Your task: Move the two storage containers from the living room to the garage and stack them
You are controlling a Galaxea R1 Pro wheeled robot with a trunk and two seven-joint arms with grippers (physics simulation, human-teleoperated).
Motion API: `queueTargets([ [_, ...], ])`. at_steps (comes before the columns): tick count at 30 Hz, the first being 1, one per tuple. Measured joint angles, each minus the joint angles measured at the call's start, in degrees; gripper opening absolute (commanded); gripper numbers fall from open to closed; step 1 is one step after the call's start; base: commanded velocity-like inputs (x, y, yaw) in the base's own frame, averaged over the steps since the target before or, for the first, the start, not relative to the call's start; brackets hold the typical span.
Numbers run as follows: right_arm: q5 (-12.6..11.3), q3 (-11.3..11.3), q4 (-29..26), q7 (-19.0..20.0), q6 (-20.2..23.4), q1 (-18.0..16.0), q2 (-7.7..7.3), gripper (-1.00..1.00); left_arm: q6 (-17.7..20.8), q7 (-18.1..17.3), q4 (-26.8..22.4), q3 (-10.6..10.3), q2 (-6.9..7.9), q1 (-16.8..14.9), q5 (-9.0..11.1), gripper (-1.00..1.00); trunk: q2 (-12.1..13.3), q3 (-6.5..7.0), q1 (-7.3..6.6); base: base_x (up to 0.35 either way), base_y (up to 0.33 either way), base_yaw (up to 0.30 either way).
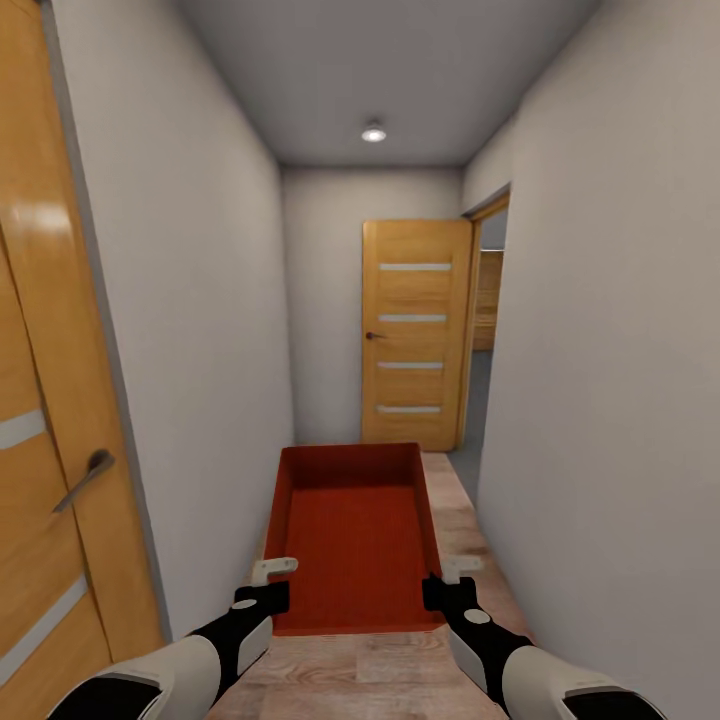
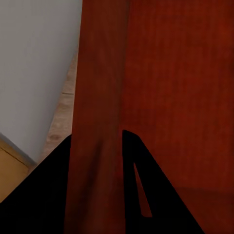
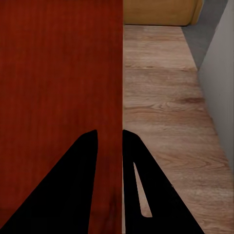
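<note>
A narrow hallway inside a home. Plain white walls (image 1: 210, 300) close on both sides, grey ceiling (image 1: 390, 70) with one round recessed light (image 1: 374, 132). Light wood plank floor (image 1: 400, 670) underfoot. Orange-wood door (image 1: 50, 420) with pale stripes and a lever handle near left; a matching door (image 1: 415, 335) standing open at the far end, beside an opening on the right onto a grey floor (image 1: 472, 410).

Head cam sits high, faces forward and down a narrow white-walled corridor toward an orange-wood door with pale stripes (image 1: 415, 335). Each wrist cam looks along its black fingers, very near one side wall of the open orange-red rectangular container (image 1: 355, 530). All three share that container and the light wood-plank floor (image 1: 400, 670).
</note>
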Motion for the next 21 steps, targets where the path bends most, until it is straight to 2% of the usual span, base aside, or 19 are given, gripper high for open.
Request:
queueTargets([
  [21,0.0,0.0,0.0,0.0,0.1,0.0,0.02,-1.0,0.1,0.0,0.0,0.0,0.02,0.0,0.0,-1.0,0.0,0.0,0.0,0.324,0.0,0.0],
])
